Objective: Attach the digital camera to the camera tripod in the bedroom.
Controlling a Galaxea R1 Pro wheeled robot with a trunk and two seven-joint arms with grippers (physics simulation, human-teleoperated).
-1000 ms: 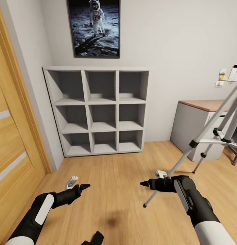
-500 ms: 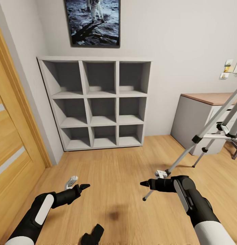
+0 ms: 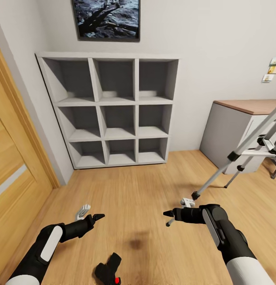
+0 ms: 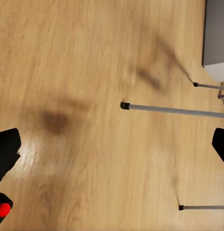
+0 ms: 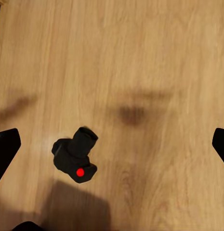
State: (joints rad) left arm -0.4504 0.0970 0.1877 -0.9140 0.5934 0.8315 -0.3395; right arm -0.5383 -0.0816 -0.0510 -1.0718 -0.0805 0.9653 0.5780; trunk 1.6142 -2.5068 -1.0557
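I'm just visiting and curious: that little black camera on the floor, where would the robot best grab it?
Probably from above, across the digital camera's blocky body, with fingers on its two flat sides. It lies loose on the wood floor, red button up, its stubby lens sticking out sideways.

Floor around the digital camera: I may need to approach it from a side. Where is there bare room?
Bare planks lie between the digital camera and the grey shelving. It is crowded toward the desk, where the camera tripod spreads its legs.
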